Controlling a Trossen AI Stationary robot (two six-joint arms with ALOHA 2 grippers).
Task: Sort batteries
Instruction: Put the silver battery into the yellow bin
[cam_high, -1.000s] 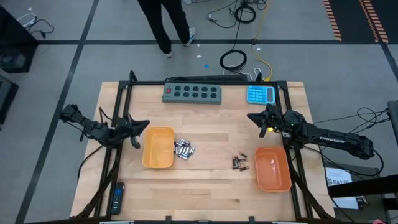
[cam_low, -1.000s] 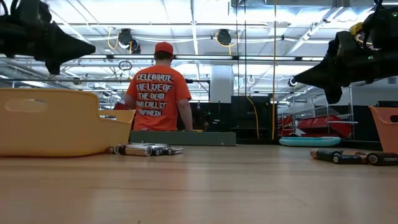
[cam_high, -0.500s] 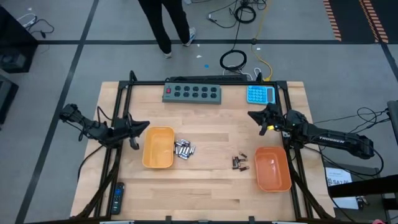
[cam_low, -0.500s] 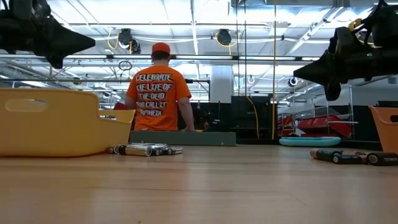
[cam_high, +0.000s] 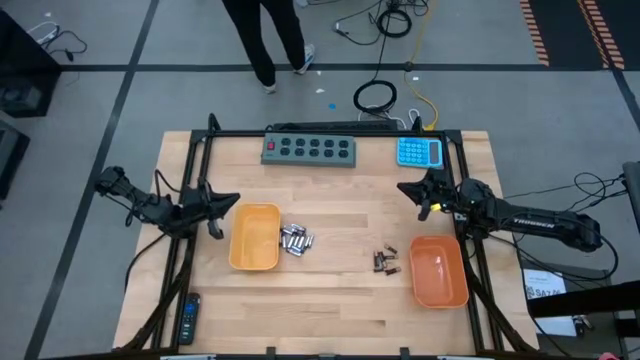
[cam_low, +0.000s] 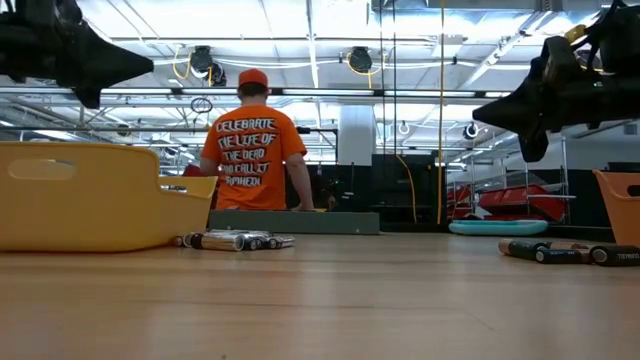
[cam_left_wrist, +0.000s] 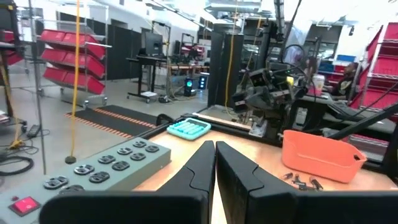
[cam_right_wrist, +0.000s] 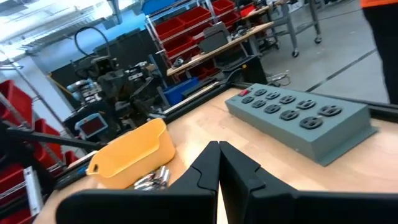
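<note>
Jaws pressed together on both grippers | left gripper (cam_high: 232, 201), right gripper (cam_high: 405, 187) unmoved | batteries (cam_high: 296, 240) unshifted

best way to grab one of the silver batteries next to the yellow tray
Probably from straight above, hand fingers closing across the round body at mid-length. The silver batteries lie flat on the table, bunched side by side against the yellow tray, so an outermost one, on the side away from the tray, looks easiest. The left hand is nearest.

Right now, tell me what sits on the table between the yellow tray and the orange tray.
In the high view, between the yellow tray and the orange tray: the silvery batteries, bare wood, then the dark batteries.
</note>
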